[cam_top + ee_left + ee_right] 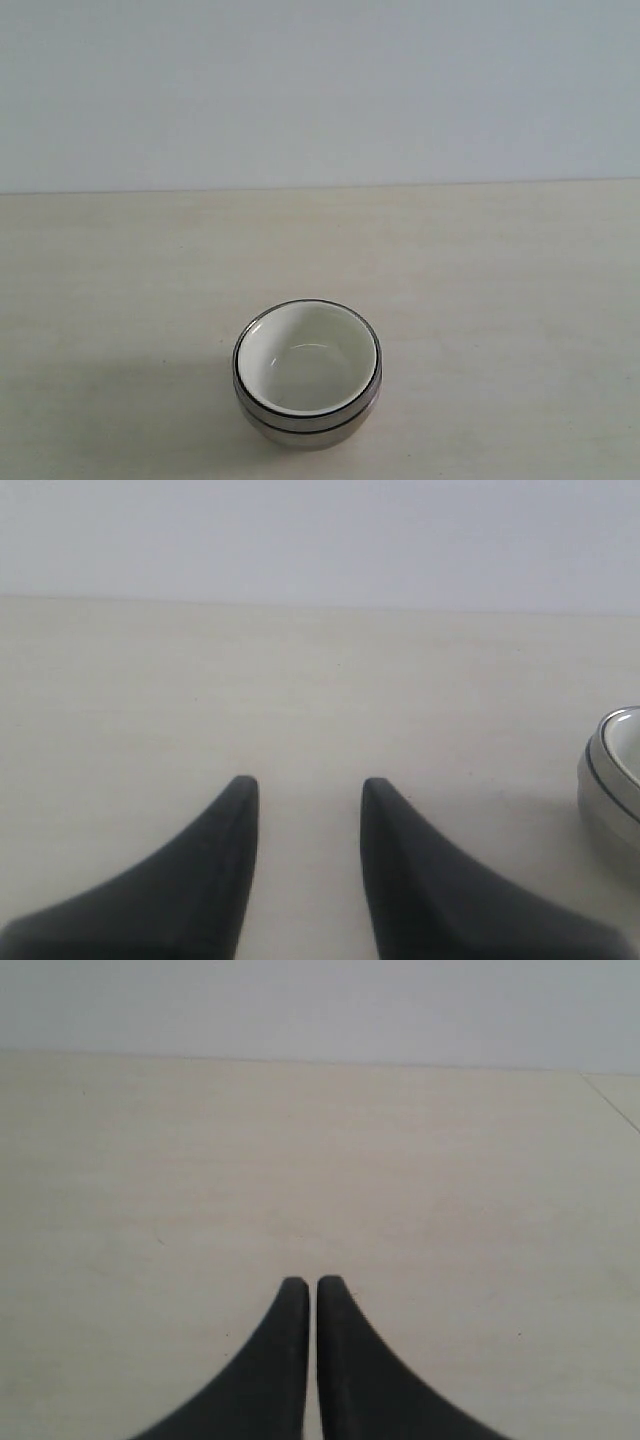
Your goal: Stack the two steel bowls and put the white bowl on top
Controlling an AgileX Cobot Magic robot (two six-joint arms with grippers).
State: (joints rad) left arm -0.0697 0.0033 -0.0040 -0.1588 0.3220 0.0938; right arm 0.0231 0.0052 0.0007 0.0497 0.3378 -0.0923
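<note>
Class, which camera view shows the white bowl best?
The exterior view: the white bowl lies whole in the steel bowls, rim and inside visible. The left wrist view catches only an edge sliver; the right wrist view shows none.

Before you a pale, faintly grained tabletop, matte and evenly lit, behind it a plain light grey-blue wall

Exterior downward, wrists low, left shares bowls
</note>
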